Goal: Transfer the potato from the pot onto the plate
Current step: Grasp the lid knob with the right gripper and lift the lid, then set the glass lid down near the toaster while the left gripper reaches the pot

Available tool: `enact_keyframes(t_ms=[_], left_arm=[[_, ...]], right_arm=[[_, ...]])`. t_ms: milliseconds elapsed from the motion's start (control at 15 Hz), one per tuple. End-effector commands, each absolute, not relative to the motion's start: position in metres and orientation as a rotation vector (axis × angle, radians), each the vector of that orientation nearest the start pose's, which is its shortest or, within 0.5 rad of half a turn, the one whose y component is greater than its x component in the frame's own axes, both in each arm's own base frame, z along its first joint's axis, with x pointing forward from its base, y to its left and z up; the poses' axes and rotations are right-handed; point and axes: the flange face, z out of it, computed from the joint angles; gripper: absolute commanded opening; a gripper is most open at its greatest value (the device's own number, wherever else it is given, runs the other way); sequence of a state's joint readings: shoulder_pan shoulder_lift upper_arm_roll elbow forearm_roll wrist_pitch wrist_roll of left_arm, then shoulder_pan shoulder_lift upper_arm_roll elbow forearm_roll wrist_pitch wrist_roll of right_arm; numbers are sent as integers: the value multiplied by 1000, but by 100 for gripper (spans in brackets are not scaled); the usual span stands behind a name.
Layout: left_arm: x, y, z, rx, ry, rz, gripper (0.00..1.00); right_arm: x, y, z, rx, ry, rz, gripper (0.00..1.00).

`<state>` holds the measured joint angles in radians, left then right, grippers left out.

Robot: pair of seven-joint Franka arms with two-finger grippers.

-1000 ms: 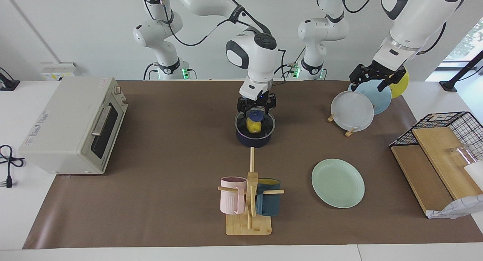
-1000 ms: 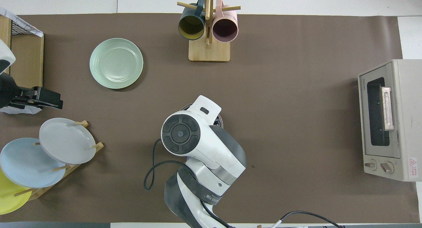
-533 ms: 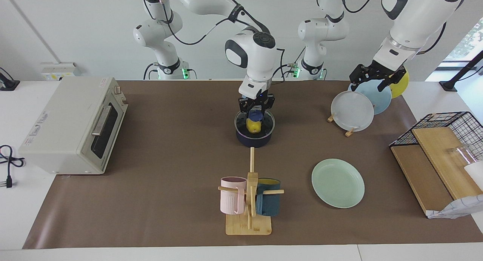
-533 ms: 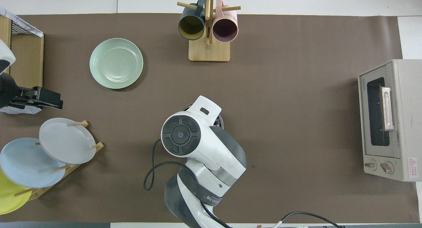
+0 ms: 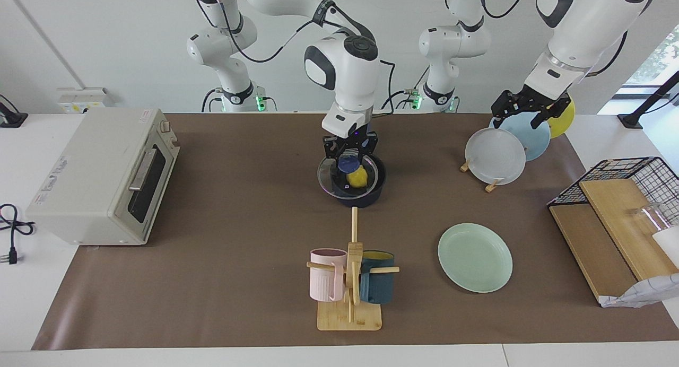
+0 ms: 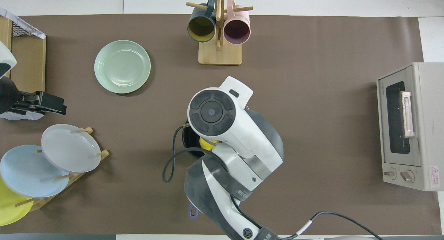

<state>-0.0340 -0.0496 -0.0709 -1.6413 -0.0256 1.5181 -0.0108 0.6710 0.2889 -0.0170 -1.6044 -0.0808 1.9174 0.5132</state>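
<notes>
- The bench (image 5: pixel 238 282) carries a brown mat; in the facing view a toaster oven (image 5: pixel 85 176) sits at nine o'clock from the pot
- The plate (image 5: pixel 475 256) lies flat and bare, at about four o'clock from the pot in the facing view, farther from the robots and toward the left arm's end
- The pot (image 5: pixel 363 200) stands mid-bench, its handle pointing toward the robots
- A glass lid (image 5: pixel 326 177) hangs just over the pot, offset toward the right arm's end, so part of the pot's mouth is uncovered
- The right gripper (image 5: pixel 349 156) is over the pot, pinching the lid's blue knob
- The left gripper (image 5: pixel 522 108) waits over the rack of plates at two o'clock from the pot; it is spread wide
- The potato (image 5: pixel 358 177) lies inside the pot, partly under the lid's edge
</notes>
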Motion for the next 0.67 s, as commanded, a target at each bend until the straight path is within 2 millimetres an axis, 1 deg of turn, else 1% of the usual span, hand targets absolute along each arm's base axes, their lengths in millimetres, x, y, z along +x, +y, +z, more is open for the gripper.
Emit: enact_keyframes(t_ms=[0, 133, 200, 267, 333, 400, 467, 533, 600], left_arm=[[522, -64, 616, -3141, 150, 132, 100], [522, -68, 617, -3141, 157, 125, 100], [523, -73, 617, -3143, 154, 113, 100], [521, -89, 617, -3141, 166, 103, 100], [521, -104, 618, -3143, 147, 78, 100], [520, -119, 616, -3152, 101, 46, 100], [518, -136, 612, -3157, 59, 19, 100], [514, -154, 609, -3164, 27, 6, 100], [507, -179, 603, -3168, 11, 2, 100]], right_arm=[[549, 332, 484, -3189, -368, -67, 45], [570, 288, 486, -3189, -381, -33, 45], [576, 269, 487, -3179, -399, -13, 45], [583, 248, 485, -3177, -427, 8, 45], [588, 226, 480, -3185, -418, 59, 45], [594, 204, 480, -3187, -408, 75, 45], [597, 179, 473, -3182, -435, 105, 45], [600, 147, 463, -3176, -451, 133, 45], [598, 118, 455, -3170, -454, 163, 45]])
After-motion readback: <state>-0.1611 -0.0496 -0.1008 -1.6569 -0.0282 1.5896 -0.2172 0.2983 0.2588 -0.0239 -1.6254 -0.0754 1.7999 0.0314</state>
